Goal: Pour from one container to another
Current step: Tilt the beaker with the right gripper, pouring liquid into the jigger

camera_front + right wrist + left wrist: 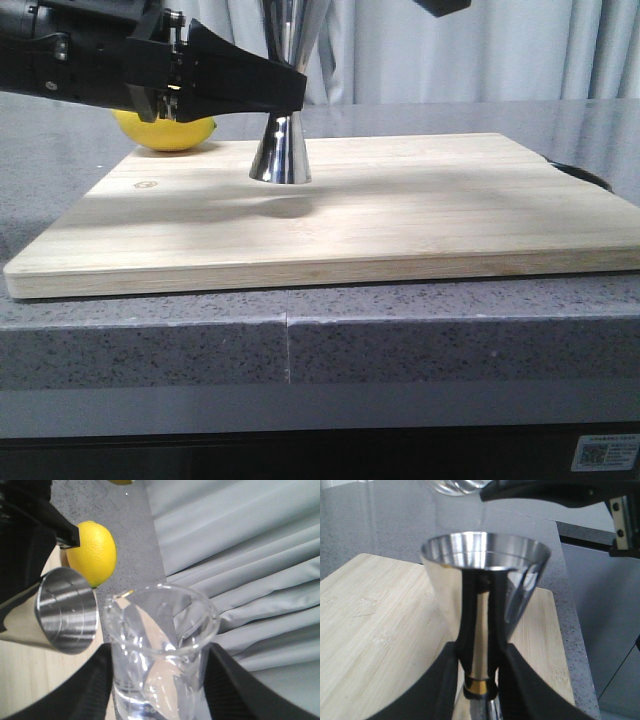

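Nearest, the grey table carries a bamboo cutting board. Above the board's far-left part hangs the steel jigger, the left gripper's fingers pinching its gold-banded waist (polished, rigid, slippery; the waist is the sensible hold). Above its mouth the right gripper clamps the glass beaker around its body, tilted spout-first; thin glass, light and fragile, best held mid-wall. A lemon lies beyond, far left. No writing is legible.
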Robot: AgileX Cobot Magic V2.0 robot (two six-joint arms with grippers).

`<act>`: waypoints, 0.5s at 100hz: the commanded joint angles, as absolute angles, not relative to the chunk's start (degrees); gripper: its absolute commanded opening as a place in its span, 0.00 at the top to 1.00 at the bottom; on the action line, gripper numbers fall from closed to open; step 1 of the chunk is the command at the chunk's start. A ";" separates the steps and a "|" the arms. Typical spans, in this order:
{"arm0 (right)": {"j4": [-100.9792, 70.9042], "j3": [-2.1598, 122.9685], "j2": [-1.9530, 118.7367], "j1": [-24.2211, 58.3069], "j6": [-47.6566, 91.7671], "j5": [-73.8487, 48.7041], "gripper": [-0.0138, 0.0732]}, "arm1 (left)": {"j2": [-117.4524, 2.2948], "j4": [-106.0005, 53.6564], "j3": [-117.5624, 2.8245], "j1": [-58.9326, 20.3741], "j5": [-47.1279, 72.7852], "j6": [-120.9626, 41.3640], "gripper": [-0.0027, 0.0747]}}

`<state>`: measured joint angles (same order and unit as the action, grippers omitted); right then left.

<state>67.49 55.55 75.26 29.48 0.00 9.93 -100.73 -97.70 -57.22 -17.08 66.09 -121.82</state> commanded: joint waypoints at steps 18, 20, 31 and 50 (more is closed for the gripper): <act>68.16 57.79 72.96 29.47 0.00 12.31 0.58 | -98.29 -101.57 -58.86 -17.63 72.75 -121.97 0.79; 68.25 57.79 72.96 29.47 0.00 12.31 0.58 | -98.29 -101.57 -58.86 -17.63 72.75 -121.97 0.79; 68.57 57.79 72.96 29.47 0.00 12.31 0.58 | -98.29 -101.57 -58.86 -17.63 72.75 -121.97 0.79; 68.57 57.79 72.96 29.47 0.00 12.31 0.58 | -98.29 -101.57 -58.86 -17.68 72.75 -121.97 0.79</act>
